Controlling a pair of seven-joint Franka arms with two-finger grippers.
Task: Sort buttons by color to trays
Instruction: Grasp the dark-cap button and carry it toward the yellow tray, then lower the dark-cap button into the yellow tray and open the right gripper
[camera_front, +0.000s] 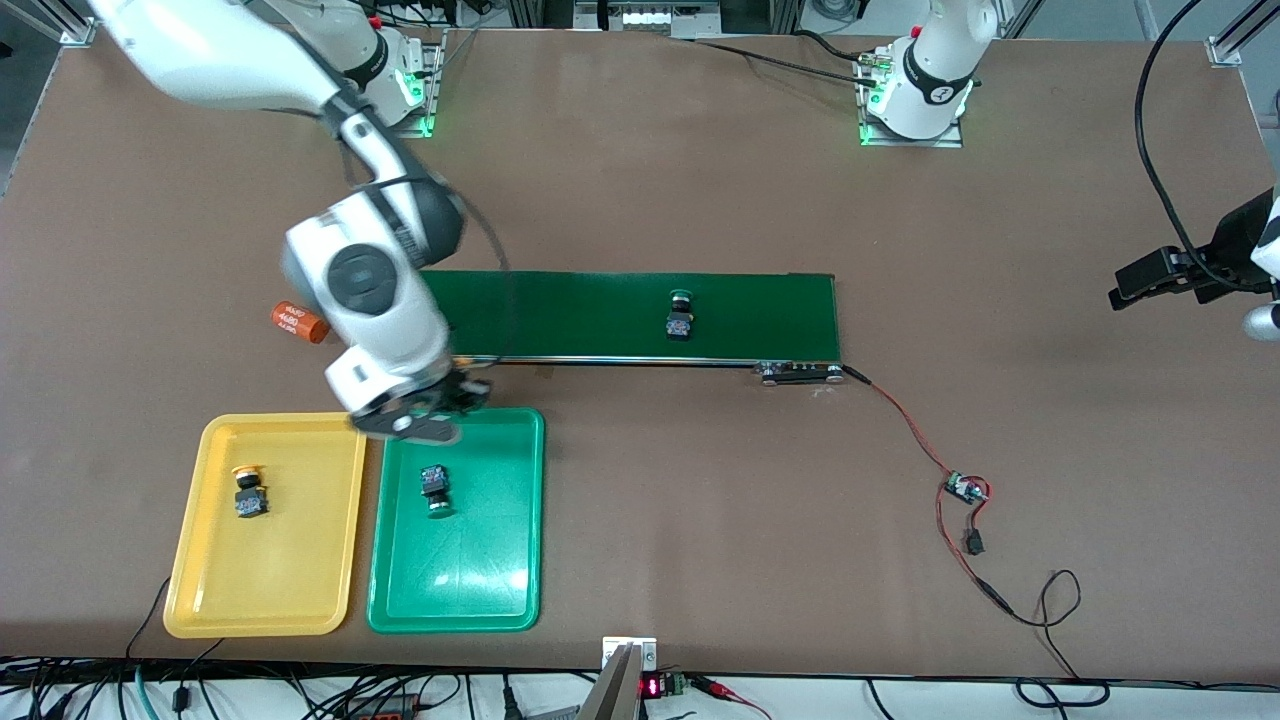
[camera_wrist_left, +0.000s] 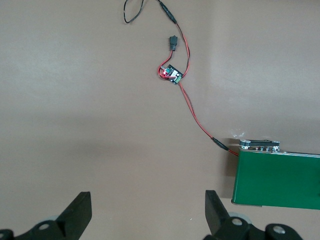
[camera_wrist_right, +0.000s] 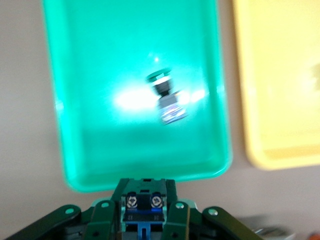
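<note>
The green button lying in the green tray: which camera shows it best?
The front view: the green button lies sharp and whole in the green tray, blue-and-black body and cap both visible. The right wrist view shows it from above but blurred by glare. The left wrist view misses it, showing only bare table, wiring and the belt's end.

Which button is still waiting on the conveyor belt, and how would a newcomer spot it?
Find the long dark-green conveyor belt across the middle of the table. On it, toward the left arm's end, stands one small button with a black-and-blue body and a green cap. It is the only button on the belt; the other two lying free sit in the yellow tray and the green tray.
</note>
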